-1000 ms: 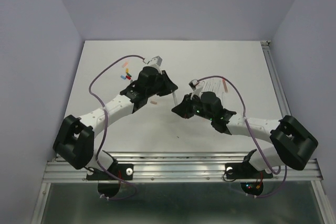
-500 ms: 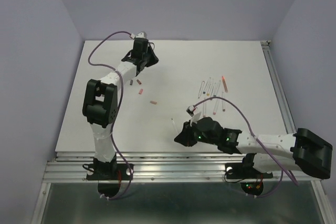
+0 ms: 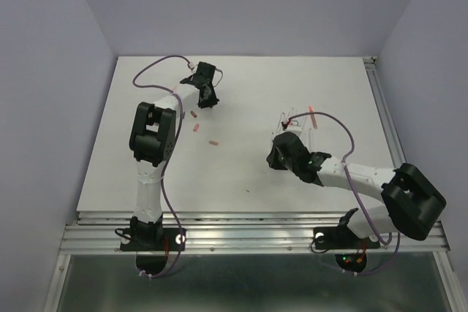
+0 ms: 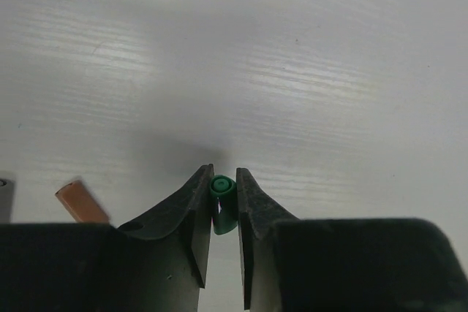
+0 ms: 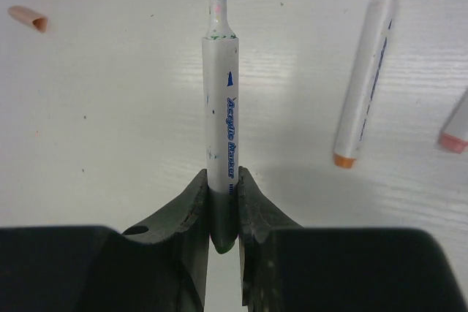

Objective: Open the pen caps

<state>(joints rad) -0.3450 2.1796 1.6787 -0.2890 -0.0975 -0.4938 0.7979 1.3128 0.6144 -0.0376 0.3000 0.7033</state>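
left gripper (image 4: 223, 180) pinches the likely light, slick green cap (image 4: 221, 193) across its middle, while right gripper (image 5: 221, 177) clamps the stiff green pen (image 5: 220, 107) by its tail, nib toward 12 o'clock.

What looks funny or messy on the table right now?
Nothing looks broken. The green marker in the right gripper has no cap on, and a green cap is pinched in the left gripper, far across the table. A few loose caps lie scattered there too.
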